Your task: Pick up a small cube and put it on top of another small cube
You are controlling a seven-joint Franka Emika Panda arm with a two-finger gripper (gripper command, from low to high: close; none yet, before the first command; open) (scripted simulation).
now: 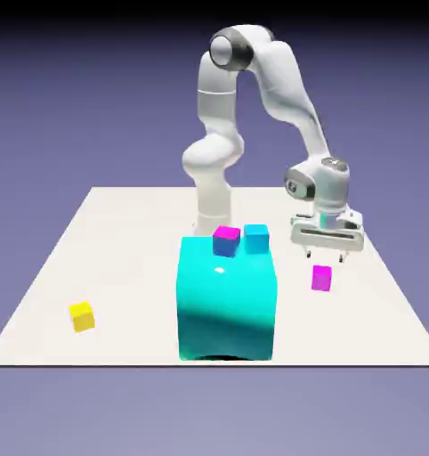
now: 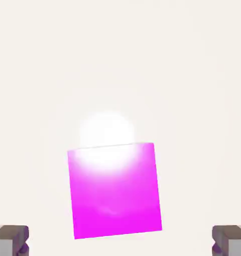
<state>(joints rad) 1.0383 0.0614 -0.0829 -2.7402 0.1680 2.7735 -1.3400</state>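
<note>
A plain blue-violet backdrop stood behind a pale worktop point(image 1: 120, 258). The largest thing on it was the big teal block point(image 1: 227, 298), carrying a magenta-topped cube with blue sides point(image 1: 225, 240) and a small cyan cube point(image 1: 256, 238) on its far edge. The white arm reached down on the exterior view's right of that block, and its tool point(image 1: 326, 256) hung pointing down, jaws spread wide and holding nothing. The small magenta cube point(image 1: 321, 278) lay on the worktop almost straight below the tool, apart from it. In the hand view that cube point(image 2: 115, 190) sat between the two fingertips point(image 2: 10, 239), slightly turned against the line joining them and with clear space on each side, so a straight descent looked enough. The small yellow cube point(image 1: 82, 315) lay well apart, beyond the teal block toward the exterior view's left.
</note>
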